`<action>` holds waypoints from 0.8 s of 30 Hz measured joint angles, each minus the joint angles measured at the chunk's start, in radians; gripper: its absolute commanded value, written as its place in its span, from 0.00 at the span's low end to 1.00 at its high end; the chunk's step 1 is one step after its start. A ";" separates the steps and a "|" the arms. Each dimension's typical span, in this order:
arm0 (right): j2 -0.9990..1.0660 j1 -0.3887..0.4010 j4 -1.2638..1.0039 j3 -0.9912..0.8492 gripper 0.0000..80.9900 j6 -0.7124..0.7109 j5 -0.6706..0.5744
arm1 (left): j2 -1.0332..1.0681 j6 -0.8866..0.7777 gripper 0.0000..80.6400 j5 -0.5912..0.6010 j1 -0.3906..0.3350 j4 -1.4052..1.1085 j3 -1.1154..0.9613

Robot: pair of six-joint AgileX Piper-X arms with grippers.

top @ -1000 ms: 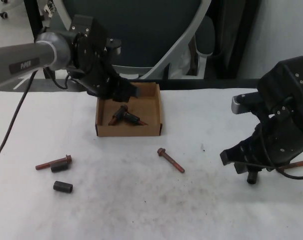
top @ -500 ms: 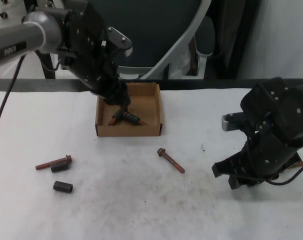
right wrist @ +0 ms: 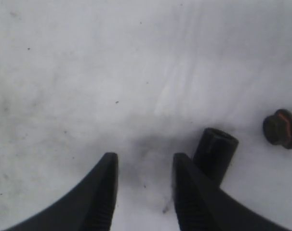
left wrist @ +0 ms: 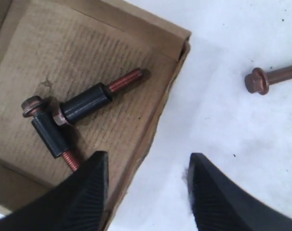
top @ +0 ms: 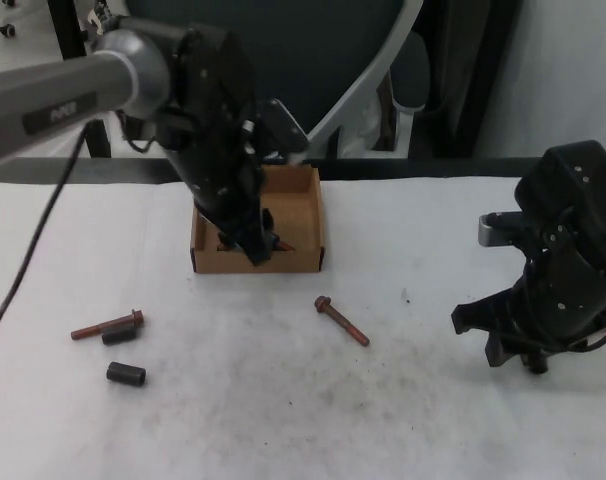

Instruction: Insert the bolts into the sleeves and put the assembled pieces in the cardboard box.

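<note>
Standing just outside the spread right pincer point(right wrist: 143, 161), a black sleeve point(right wrist: 216, 147)

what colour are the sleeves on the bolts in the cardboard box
Black sleeves over coppery-red bolts; the left wrist view shows them best.

Dark office chair point(top: 313, 50) behind white bench point(top: 283, 420).

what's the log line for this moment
left end effector: open, over cardboard box edge | inside: two assembled pieces | right end effector: open, beside sleeve | bench: loose bolt
</note>
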 measured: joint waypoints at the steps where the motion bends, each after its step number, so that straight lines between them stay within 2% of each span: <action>1: 0.000 0.000 0.002 0.000 0.45 0.000 0.000 | 0.000 0.002 0.59 -0.005 -0.002 0.003 0.000; 16: -0.006 -0.036 0.065 0.000 0.45 -0.022 0.007 | 0.000 0.042 0.59 -0.014 -0.004 0.041 0.000; 24: -0.046 -0.035 0.106 -0.030 0.45 -0.037 0.010 | -0.006 0.100 0.59 0.011 -0.050 0.070 0.000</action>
